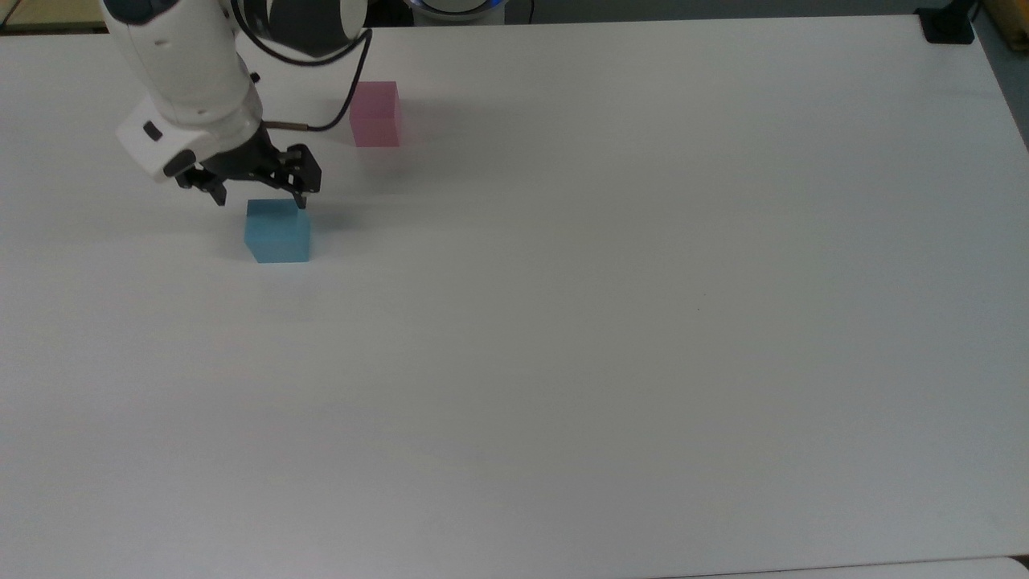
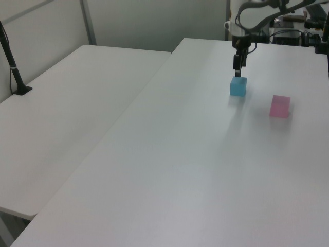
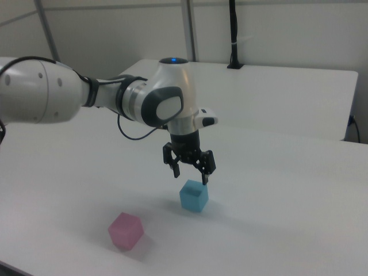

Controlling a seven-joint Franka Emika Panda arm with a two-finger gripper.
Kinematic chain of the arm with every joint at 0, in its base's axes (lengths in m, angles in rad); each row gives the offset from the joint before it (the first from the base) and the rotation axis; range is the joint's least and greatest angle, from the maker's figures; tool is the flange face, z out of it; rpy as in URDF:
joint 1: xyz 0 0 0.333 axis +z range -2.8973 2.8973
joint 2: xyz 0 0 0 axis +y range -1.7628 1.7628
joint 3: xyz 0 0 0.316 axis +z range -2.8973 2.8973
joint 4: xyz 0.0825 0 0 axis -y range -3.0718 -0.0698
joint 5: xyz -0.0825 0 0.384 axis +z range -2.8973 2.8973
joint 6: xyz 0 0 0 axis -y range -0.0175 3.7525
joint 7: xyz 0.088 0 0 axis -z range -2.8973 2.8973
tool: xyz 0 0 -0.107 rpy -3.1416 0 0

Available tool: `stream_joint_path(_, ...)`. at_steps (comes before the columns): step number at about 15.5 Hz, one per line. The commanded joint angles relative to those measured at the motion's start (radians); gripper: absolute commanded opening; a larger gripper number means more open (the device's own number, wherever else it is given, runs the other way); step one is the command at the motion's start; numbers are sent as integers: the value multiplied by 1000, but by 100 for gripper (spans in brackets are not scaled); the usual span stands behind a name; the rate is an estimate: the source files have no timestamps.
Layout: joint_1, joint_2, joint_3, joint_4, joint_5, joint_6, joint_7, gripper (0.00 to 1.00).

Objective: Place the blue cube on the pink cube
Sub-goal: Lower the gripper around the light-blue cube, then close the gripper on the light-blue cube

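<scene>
The light blue cube [image 1: 277, 232] [image 2: 238, 86] [image 3: 193, 196] sits on the white table, in the top view's left part. The pink cube [image 1: 375, 113] [image 2: 280, 106] [image 3: 126, 230] rests apart from it, further up and to the right in the top view. My gripper [image 1: 260, 199] [image 3: 190, 175] [image 2: 237, 66] hangs open just above the blue cube, slightly toward its far side, fingers pointing down with nothing between them. In the right view the fingertips [image 3: 205, 180] stand a little above the cube's top face.
The white table [image 1: 611, 322] stretches wide to the top view's right and bottom. A second white table [image 2: 72, 113] adjoins it on the left view's left, with a black pole base [image 2: 20, 88]. A black mount [image 1: 947, 24] sits at the top view's upper right corner.
</scene>
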Motion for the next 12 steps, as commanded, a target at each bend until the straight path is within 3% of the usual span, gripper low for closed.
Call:
stream_joint_path(1, 2, 22, -1, -34, -26, 53, -23, 100)
stream_joint_path(4, 0, 38, -1, -39, -67, 54, -23, 100)
stream_joint_path(9, 5, 78, 7, -49, -71, 123, -23, 100)
stream_joint_path(10, 5, 78, 8, -49, -69, 123, -23, 89)
stream_joint_path(11, 3, 78, 8, -49, -62, 123, -28, 65)
stream_joint_path(12, 3, 76, 10, -46, -52, 123, -34, 36)
